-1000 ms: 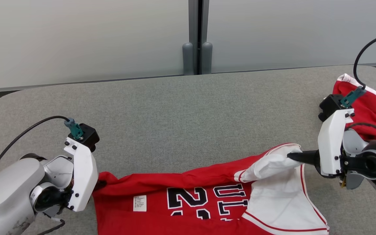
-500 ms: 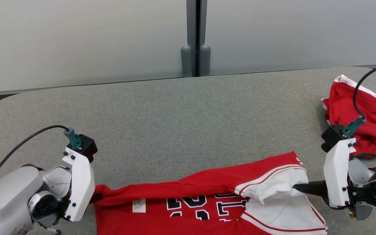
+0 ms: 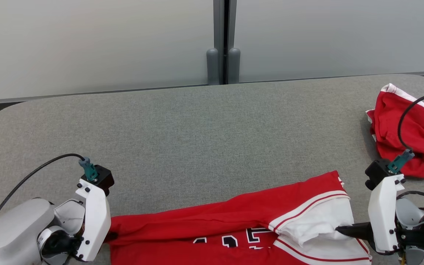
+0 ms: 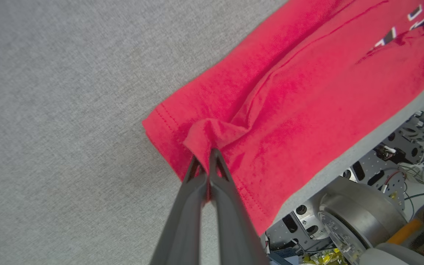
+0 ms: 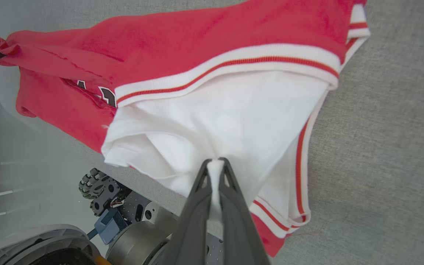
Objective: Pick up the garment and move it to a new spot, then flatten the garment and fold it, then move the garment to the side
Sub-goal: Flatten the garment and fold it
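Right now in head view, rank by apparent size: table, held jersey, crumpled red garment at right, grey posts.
1. table
2. jersey, cut off at the bottom edge
3. red garment
4. grey posts

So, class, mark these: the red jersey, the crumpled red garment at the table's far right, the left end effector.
red jersey (image 3: 215, 221): head view, red body fabric.
crumpled red garment (image 3: 423, 143): head view, its middle.
left end effector (image 4: 205, 156): left wrist view, between fingertips.

Table (image 3: 197, 121) open — red heap (image 3: 421, 140) far right.
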You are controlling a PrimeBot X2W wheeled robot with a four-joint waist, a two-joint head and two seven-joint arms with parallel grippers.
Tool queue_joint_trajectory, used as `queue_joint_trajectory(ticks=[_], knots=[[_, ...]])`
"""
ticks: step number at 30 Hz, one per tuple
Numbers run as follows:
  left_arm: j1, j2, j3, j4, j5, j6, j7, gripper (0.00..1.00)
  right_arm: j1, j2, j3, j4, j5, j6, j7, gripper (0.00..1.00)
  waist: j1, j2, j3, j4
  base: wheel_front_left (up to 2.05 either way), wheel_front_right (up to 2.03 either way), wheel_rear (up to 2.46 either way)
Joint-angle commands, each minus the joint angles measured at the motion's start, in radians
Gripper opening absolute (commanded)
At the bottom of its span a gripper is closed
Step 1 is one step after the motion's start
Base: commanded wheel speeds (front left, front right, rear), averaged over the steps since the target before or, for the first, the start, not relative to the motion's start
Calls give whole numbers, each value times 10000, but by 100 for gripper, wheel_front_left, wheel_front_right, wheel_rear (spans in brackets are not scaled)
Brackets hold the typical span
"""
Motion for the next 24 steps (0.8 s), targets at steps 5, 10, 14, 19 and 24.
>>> queue_joint_trajectory(ticks=[5,10,14,19,24], knots=[[223,41,-42,159,-226,-13,259,100,479,107,-239,-114,-300,5,164,100,0,0,-101,22,0,0,0],[163,98,-49,110,-249,-13,318,100,713,189,-464,-147,-399,7,271,100,0,0,-246,57,0,0,0],[-8,236,10,61,-252,-13,71,100,894,221,-863,-325,-447,5,237,100,0,0,-395,103,0,0,0],[-328,503,282,-324,-343,-13,-392,100,1052,256,-1877,-744,-498,7,-581,100,0,0,-544,226,0,0,0],[-719,817,927,-848,65,-7,-1787,100,1067,526,-3153,-1258,-1121,7,-2613,100,0,0,-616,345,0,0,0]])
